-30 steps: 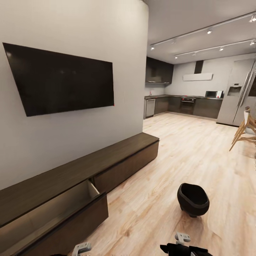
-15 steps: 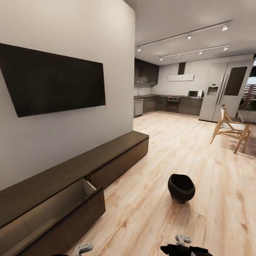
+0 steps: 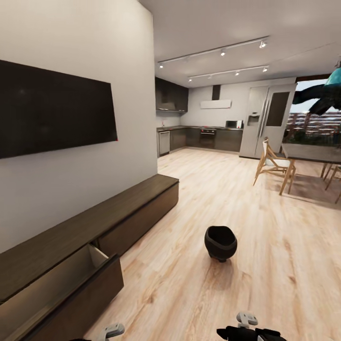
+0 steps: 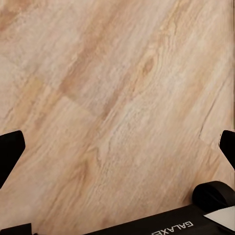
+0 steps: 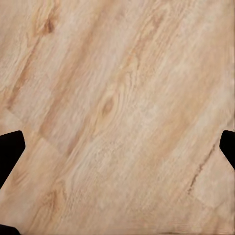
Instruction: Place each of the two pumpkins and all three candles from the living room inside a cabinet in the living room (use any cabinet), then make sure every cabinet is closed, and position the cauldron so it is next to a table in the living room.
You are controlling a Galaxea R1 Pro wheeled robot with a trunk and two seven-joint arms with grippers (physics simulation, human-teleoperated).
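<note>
The black cauldron (image 3: pixel 220 242) stands on the wood-plank floor ahead of me, slightly right of centre, apart from the furniture. The long dark-brown cabinet (image 3: pixel 128 208) runs along the left wall, and its nearest drawer (image 3: pixel 61 284) is pulled out, showing a pale wood lining with nothing visible inside. My left gripper (image 4: pixel 117 147) is open over bare floor, its fingers spread wide. My right gripper (image 5: pixel 117 147) is open too, also over floor planks. The pumpkins, the candles and the table are out of view.
A black TV (image 3: pixel 52 111) hangs on the wall above the cabinet. At the right stand a wooden chair (image 3: pixel 273 163) and a dining table (image 3: pixel 310 152) by a window. The dark kitchen (image 3: pixel 203 137) and a fridge (image 3: pixel 263 121) lie at the back.
The camera has swung to the right, so the cabinet, TV and cauldron slid left in the picture and the dining area came into view. The cauldron looks smaller and farther.
</note>
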